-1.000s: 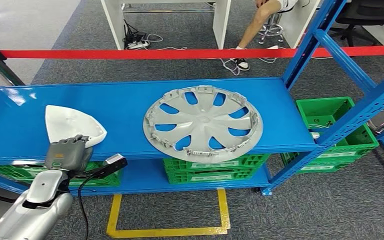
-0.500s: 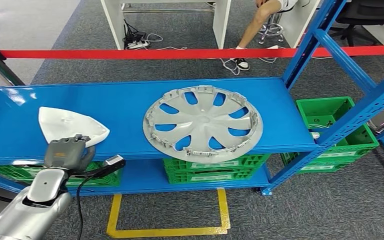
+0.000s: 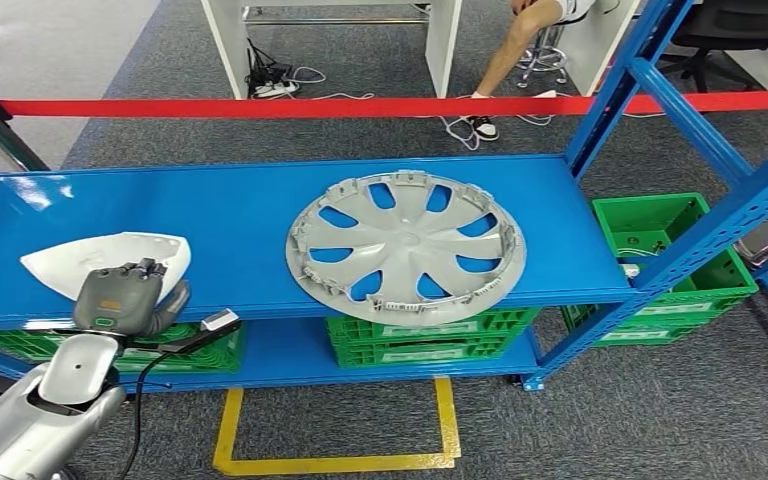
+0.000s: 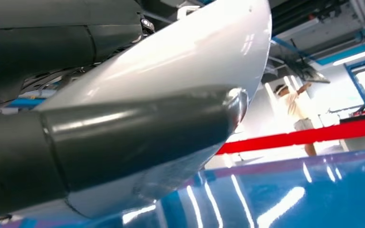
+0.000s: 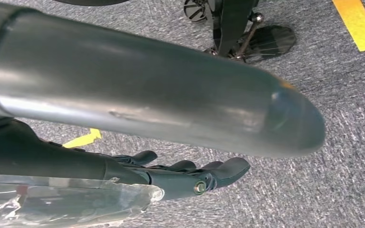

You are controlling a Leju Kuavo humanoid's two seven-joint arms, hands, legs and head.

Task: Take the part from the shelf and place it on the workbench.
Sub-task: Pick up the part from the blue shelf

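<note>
So the left hand (image 3: 125, 300) is clamped on the near edge of the white curved plastic shell part (image 3: 90, 255), at the front-left of the blue metal shelf (image 3: 260, 215). Its long axis runs left-right, so it should lift straight toward the robot.

A white, glossy, curved shell-shaped part (image 3: 100, 258) tapers to a point at one end. It sits tilted at the front left edge of the blue shelf (image 3: 250, 215), gripped by the left hand (image 3: 120, 300).

A workshop or test area: blue steel shelving (image 3: 260, 215), green crates (image 3: 675, 270), red barrier tape (image 3: 260, 107), yellow floor marking (image 3: 335, 462).
</note>
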